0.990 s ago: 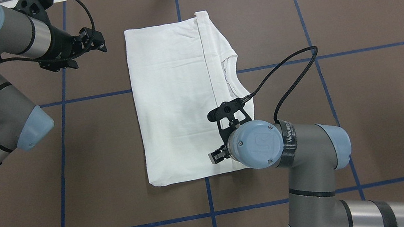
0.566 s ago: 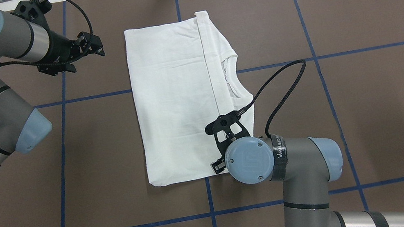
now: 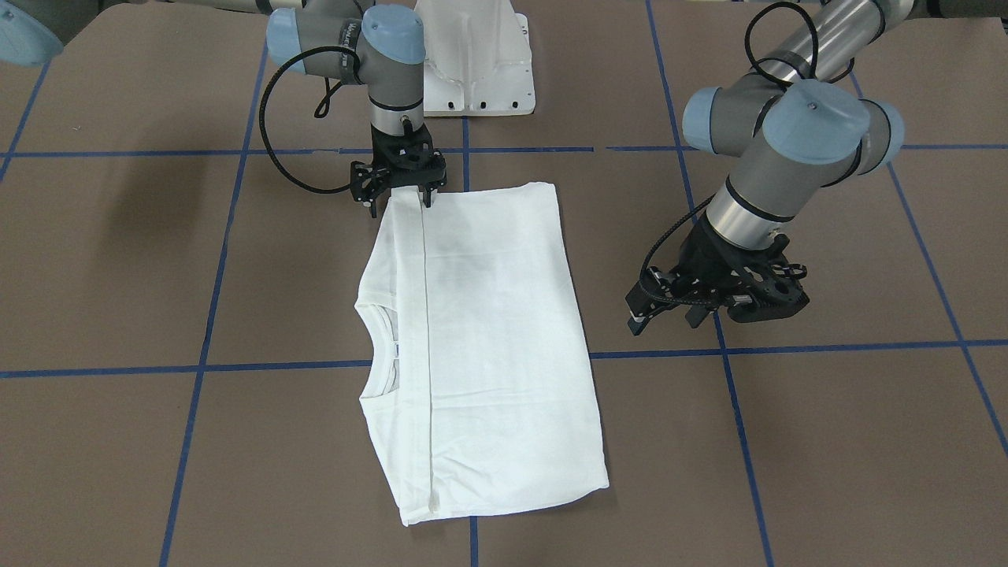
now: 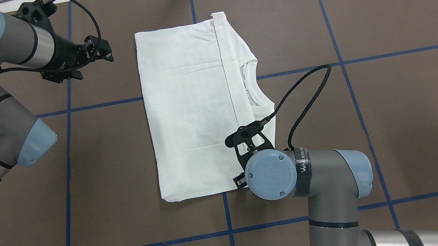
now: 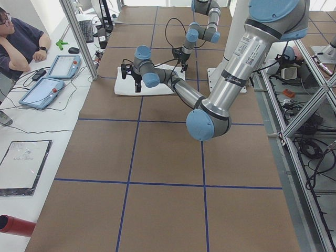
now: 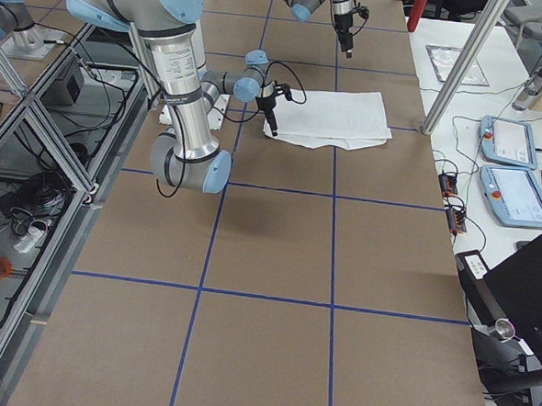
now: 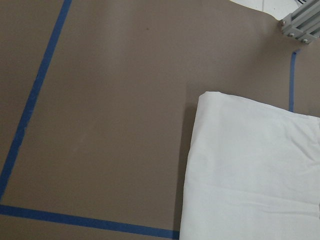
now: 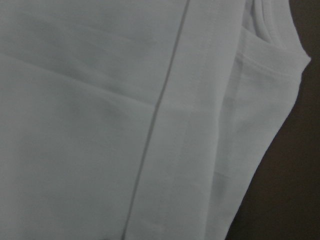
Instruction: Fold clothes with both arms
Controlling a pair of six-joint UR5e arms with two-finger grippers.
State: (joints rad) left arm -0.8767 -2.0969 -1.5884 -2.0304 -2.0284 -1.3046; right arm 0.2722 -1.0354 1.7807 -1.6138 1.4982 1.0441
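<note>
Overhead exterior view has the white T-shirt [image 4: 190,114] flat at mid-table, already folded to a rectangle, with its collar on the right edge. The right gripper [image 3: 399,201] stands with jaws spread astride the corner nearest the robot; whether it touches cloth is hard to tell. The left gripper [image 4: 109,51] hovers released beside the far left corner, off the cloth. Next, I judge, both must pinch corners for another fold. The pedestal base [image 3: 472,71] sits well apart and obstructs nothing.
</note>
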